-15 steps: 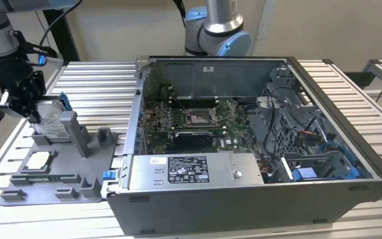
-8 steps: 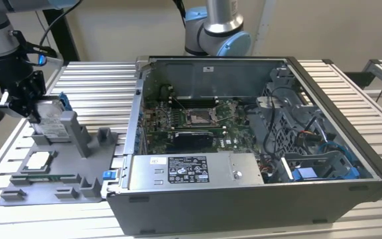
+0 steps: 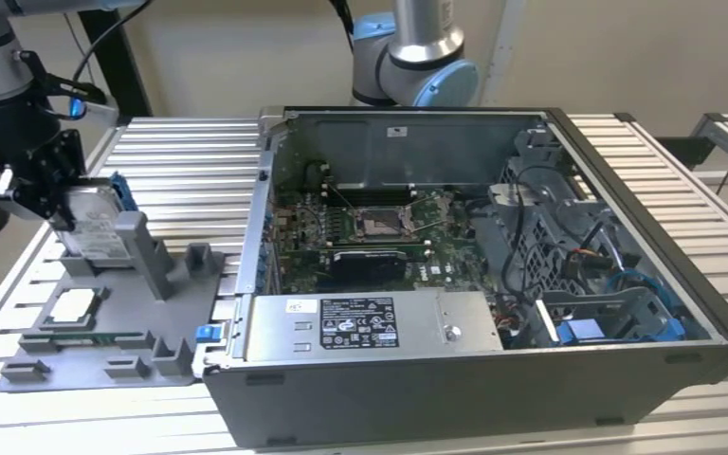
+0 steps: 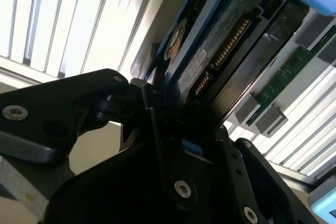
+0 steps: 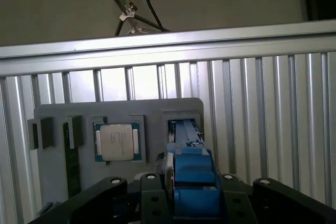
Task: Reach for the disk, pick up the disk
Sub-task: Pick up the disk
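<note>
Slatted table [image 3: 174,156]; pincer [image 3: 43,205] clamps upright disk [image 3: 88,220], partly hiding it.

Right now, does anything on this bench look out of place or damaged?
Nothing stands out. The disk stands on edge in the gray fixture with the gripper at it, the processor chip lies flat in its pocket, and the open computer case shows no visible damage.

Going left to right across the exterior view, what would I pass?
gripper → disk → power supply in the computer case → blue bracket at the case's right end
</note>
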`<state>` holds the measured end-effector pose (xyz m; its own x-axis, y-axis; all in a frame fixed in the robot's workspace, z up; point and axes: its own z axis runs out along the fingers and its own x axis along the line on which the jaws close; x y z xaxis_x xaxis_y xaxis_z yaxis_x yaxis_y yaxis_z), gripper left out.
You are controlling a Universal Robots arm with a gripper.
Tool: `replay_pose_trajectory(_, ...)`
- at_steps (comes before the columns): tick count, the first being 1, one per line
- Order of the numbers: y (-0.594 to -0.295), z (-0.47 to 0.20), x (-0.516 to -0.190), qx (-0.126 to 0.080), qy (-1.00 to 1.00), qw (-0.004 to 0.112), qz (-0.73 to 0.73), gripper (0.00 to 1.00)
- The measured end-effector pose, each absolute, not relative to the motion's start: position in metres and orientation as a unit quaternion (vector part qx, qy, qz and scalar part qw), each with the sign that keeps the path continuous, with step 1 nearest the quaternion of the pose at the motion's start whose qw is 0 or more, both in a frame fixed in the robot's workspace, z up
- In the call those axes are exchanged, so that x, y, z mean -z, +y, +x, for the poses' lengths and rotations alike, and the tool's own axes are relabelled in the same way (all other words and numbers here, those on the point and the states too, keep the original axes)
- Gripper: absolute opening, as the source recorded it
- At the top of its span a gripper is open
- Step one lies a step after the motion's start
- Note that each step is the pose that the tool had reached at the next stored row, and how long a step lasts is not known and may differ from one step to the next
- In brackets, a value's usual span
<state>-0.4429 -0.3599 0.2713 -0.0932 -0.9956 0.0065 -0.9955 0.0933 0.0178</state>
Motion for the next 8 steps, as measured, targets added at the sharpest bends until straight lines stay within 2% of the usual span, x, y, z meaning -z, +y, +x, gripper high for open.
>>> replay_pose_trajectory(8,-0.3599,-0.4429,-0.2807,0.004,-0.739,0.008,0.673,0.0)
